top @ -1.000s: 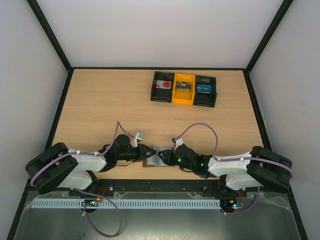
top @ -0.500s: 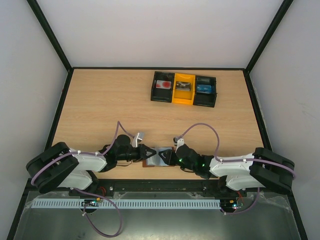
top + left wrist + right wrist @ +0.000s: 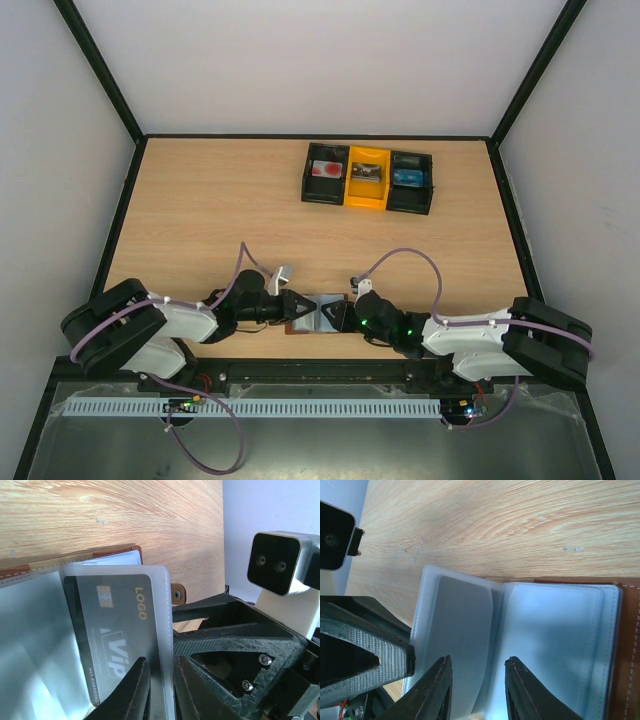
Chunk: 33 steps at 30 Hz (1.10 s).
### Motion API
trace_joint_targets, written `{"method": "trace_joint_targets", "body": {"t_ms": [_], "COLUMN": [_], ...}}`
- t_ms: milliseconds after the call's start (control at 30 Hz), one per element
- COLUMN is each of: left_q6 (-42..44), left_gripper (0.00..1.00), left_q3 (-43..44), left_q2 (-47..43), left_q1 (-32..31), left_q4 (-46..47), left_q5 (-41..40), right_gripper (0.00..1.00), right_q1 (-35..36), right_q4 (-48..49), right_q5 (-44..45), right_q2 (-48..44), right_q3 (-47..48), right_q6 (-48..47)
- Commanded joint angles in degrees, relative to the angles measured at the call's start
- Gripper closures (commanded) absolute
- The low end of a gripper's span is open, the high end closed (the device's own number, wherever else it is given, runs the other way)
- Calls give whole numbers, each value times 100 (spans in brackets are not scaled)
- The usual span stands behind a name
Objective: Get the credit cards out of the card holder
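From above, the holder (image 3: 320,312) lies open at the desk's (image 3: 200,220) near edge, between my left tool (image 3: 305,307) and right tool (image 3: 336,316), too small there to show any print. Well apart from it, the tray (image 3: 366,205) has a red-and-white card (image 3: 327,169) in its left bin, a dark card (image 3: 366,172) in the yellow middle one and a blue card (image 3: 407,177) in the right; nothing on them can be read.

Only my left wrist view shows the face of the grey card (image 3: 110,630) inside a clear sleeve (image 3: 162,595). It has a gold chip, "LOGO" in gold, "ViP" in big white letters, and a small line beginning "NO." with a run of eights that passes under my finger. My left tool is nearly closed, its jaws nipping the sleeve's outer edge, with the card's edge just inside it. The snap tab (image 3: 177,594) pokes out behind the sleeve.

My right wrist view gives the same sleeve from its plain grey back, lifted off the pale pages, with brown leather cut off at the frame's right edge. My right tool has its jaws partly apart, astride the sleeve near the fold; whether they press on it I cannot tell
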Motion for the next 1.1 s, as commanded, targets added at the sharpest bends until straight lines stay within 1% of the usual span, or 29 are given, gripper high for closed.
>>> {"method": "trace_joint_targets", "body": {"t_ms": [0,233,267,367,433,467,533,600,767,833,933,1067], "left_q6": [119,150,159,181,189,194,211,220,257,272,290,351], "left_gripper": [86,89,88,81,79,80,86,90,92,90,82,79], "left_q3": [135,173,183,196,200,204,205,203,212,214,220,242], "left_q2": [25,-10,-15,-16,-13,-22,-38,-63,-93,-100,-142,-211], "left_q1": [-45,-89,-88,-110,-125,-134,-139,-138,-148,-148,-148,-148], "left_q4": [20,10,-4,-22,-37,-39,-71,-109,-168,-205,-286,-450], "left_q5": [-52,-7,-13,-31,-33,-40,-54,-67,-105,-124,-161,-212], "right_gripper": [70,71,71,71,71,71,69,68,64,63,61,61], "right_q1": [36,36,44,43,42,39,39,38,37,40,41,36], "right_q4": [-37,-11,-21,-43,-33,-28,5,93,210,230,325,399], "right_q5": [183,164,162,160,143,134,91,33,-51,-74,-128,-178], "right_q2": [-20,-10,-25,-68,-116,-137,-173,-202,-232,-232,-249,-246], "right_q3": [-71,-78,-78,-86,-97,-96,-112,-144,-193,-204,-240,-258], "right_q6": [17,34,41,50,61,58,72,114,174,187,229,232]}}
